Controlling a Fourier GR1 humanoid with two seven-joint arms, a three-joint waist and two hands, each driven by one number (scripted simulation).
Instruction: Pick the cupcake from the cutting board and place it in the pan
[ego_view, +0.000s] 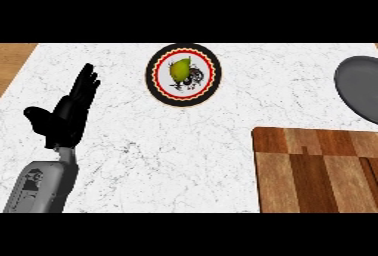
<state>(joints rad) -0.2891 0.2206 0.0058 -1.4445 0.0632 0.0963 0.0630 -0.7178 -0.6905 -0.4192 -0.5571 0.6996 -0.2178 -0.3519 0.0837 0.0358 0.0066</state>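
**Left hand idle at frame left, no cupcake visible**

Left hand (65, 116) sits at the left of the frame on its grey forearm (44, 185), which comes up from the lower left. Fingers straight and held close together, pointing toward the upper edge; thumb splayed out to the left. Holding nothing, touching nothing I can make out.

Right hand: not in the frame.

Cutting board (317, 170), wood with striped planks, fills the lower right corner. The part in frame is bare. Cupcake can't be seen anywhere in this view, so its location can't be told.

Pan (359, 87), dark grey, is cut off by the right edge, just above the board.

Plate (184, 74) at upper centre: black rim, red and white patterned ring, with a yellow-green item on it. Well apart from the hand, board and pan.

White marble counter (162, 160) underneath; wood strip at upper left corner.
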